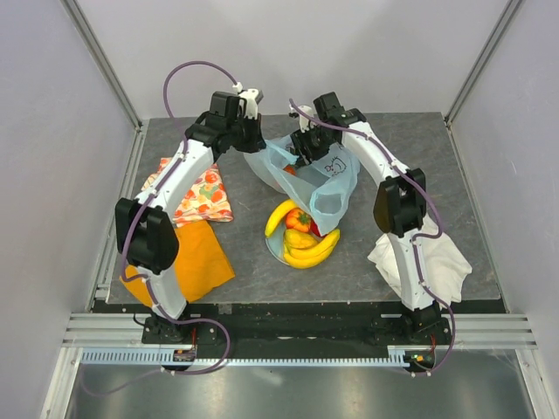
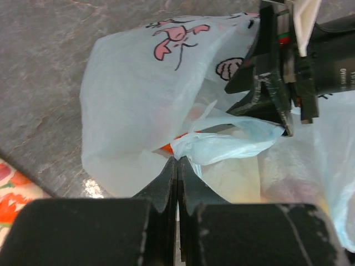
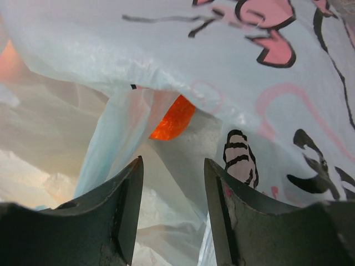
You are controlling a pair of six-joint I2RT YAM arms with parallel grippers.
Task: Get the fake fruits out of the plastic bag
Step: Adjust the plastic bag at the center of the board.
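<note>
The plastic bag, pale blue with a pink cartoon print, is lifted at the back middle of the table. My left gripper is shut on a fold of its rim. My right gripper stands open at the bag's mouth, loose film between its fingers. An orange fake fruit shows through the film just beyond the fingertips. Outside the bag, yellow bananas and a red fruit lie in a heap in front of it. In the left wrist view the right gripper hangs over the bag.
The heaped fruits rest on a pale plate. A fruit-patterned cloth and an orange cloth lie at the left by the left arm. A white cloth lies at the right beside the right arm.
</note>
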